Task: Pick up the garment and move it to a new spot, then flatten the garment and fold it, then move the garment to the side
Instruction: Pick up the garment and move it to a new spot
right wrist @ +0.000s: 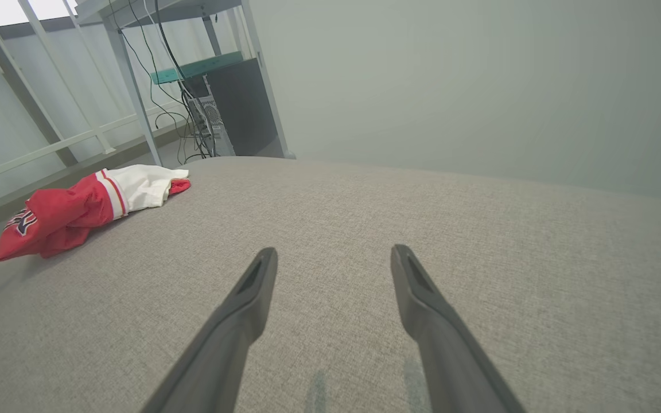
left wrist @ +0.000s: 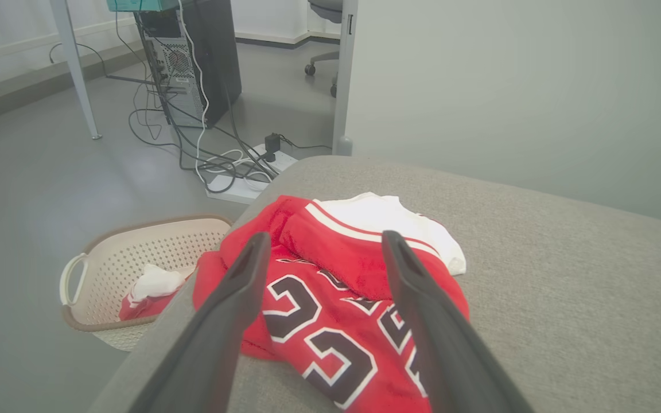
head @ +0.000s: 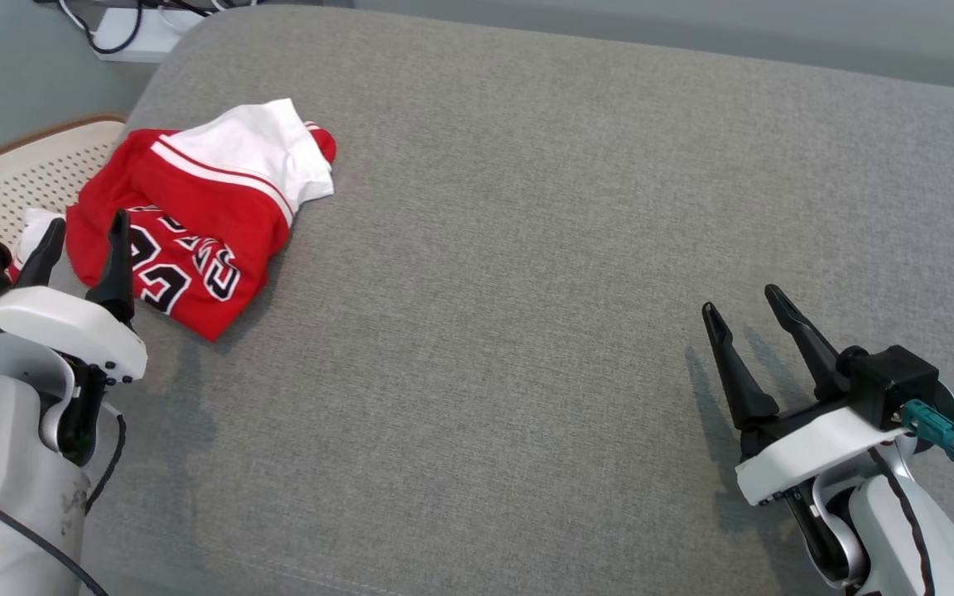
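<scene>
Now | left tool [head: 87, 218] wide apart, empty, near garment [head: 212, 207] | right tool [head: 739, 299] wide apart, empty

**Crumpled garment, its print only partly readable**

The garment [head: 195, 223] lies bunched, so folds break up its black-and-white lettering and it cannot be read whole. In the head view the left gripper [head: 87, 220] covers the garment's near-left edge, and in the left wrist view its fingers [left wrist: 221, 321] cross the print. The basket [head: 30, 170] is cut off by the head view's left edge. The cloth [left wrist: 155, 281] inside it is partly behind the rim of the surface [head: 527, 290]. The power strip [head: 133, 33] is cropped at the top edge, and both arms run off the bottom edge.
</scene>
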Robot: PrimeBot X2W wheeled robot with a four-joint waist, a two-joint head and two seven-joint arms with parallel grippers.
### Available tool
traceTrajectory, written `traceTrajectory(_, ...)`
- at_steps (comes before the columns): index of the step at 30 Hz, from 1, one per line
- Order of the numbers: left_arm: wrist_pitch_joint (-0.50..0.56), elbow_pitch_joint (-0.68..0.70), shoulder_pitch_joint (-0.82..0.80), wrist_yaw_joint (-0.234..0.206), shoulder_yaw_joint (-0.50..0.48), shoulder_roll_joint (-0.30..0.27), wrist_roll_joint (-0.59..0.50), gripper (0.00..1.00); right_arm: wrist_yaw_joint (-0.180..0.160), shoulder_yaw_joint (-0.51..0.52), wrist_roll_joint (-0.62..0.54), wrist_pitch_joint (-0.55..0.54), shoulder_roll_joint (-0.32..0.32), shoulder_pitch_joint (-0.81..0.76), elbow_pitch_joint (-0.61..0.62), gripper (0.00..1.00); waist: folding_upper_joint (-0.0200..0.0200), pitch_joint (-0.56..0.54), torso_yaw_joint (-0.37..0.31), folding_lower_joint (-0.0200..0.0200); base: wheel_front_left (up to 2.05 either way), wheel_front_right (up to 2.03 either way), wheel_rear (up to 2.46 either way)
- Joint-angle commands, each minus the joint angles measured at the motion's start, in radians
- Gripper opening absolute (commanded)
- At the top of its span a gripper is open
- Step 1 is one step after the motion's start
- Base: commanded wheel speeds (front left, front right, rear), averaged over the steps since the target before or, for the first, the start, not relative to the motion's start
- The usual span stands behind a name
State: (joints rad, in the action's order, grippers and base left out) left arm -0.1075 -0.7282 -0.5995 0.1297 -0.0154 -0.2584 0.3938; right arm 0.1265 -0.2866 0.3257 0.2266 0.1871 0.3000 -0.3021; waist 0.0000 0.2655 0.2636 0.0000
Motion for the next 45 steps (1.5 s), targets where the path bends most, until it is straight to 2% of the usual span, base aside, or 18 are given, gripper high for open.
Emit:
traceTrajectory(1, 0.017, 0.0, -0.056, 0.0, -0.001, -0.07, 0.037, 1.0, 0.004, -0.025, 0.003, -0.007, 0.006, 0.022, 0.035, 1.0, 0.0, 0.039, -0.038, 0.0, 0.0, 0.0, 0.0)
traceTrajectory(7, 0.089, -0.068, -0.121, 0.001, 0.047, -0.133, 0.176, 1.0, 0.004, -0.031, -0.002, -0.015, 0.013, 0.048, 0.052, 1.0, 0.0, 0.089, -0.089, 0.0, 0.0, 0.0, 0.0)
traceTrajectory(12, 0.132, -0.135, -0.156, 0.001, 0.036, -0.162, 0.247, 1.0, 0.004, -0.033, -0.005, -0.018, 0.016, 0.064, 0.061, 1.0, 0.0, 0.12, -0.13, 0.0, 0.0, 0.0, 0.0)
traceTrajectory(21, 0.17, -0.244, -0.197, -0.022, 0.034, -0.163, 0.263, 1.0, 0.004, -0.036, -0.002, -0.02, 0.017, 0.081, 0.072, 1.0, 0.0, 0.155, -0.186, 0.0, 0.0, 0.0, 0.0)
traceTrajectory(26, 0.183, -0.307, -0.202, -0.076, 0.043, -0.163, 0.251, 1.0, 0.004, -0.03, 0.001, -0.019, 0.016, 0.084, 0.076, 1.0, 0.0, 0.17, -0.212, 0.0, 0.0, 0.0, 0.0)
traceTrajectory(29, 0.19, -0.33, -0.209, -0.088, 0.056, -0.161, 0.241, 1.0, 0.004, -0.025, 0.003, -0.017, 0.015, 0.084, 0.074, 1.0, 0.0, 0.171, -0.221, 0.0, 0.0, 0.0, 0.0)
traceTrajectory(30, 0.191, -0.336, -0.212, -0.088, 0.061, -0.161, 0.238, 0.78, 0.004, -0.023, 0.005, -0.017, 0.013, 0.084, 0.073, 1.0, 0.0, 0.171, -0.222, 0.0, 0.0, 0.0, 0.0)
traceTrajectory(31, 0.183, -0.339, -0.215, -0.091, 0.063, -0.162, 0.235, 0.0, 0.004, -0.022, 0.007, -0.016, 0.012, 0.084, 0.071, 1.0, 0.0, 0.17, -0.223, 0.0, 0.0, 0.0, 0.0)
traceTrajectory(37, 0.171, -0.349, -0.237, -0.091, 0.097, -0.171, 0.206, 0.0, 0.004, -0.019, 0.022, -0.007, 0.002, 0.086, 0.056, 1.0, 0.0, 0.146, -0.219, 0.0, 0.0, 0.0, 0.0)
traceTrajectory(45, 0.098, -0.261, -0.303, -0.056, 0.129, -0.201, 0.175, 0.0, 0.004, -0.022, 0.047, 0.011, -0.016, 0.083, 0.022, 1.0, 0.0, 0.091, -0.204, 0.0, 0.0, 0.0, 0.0)
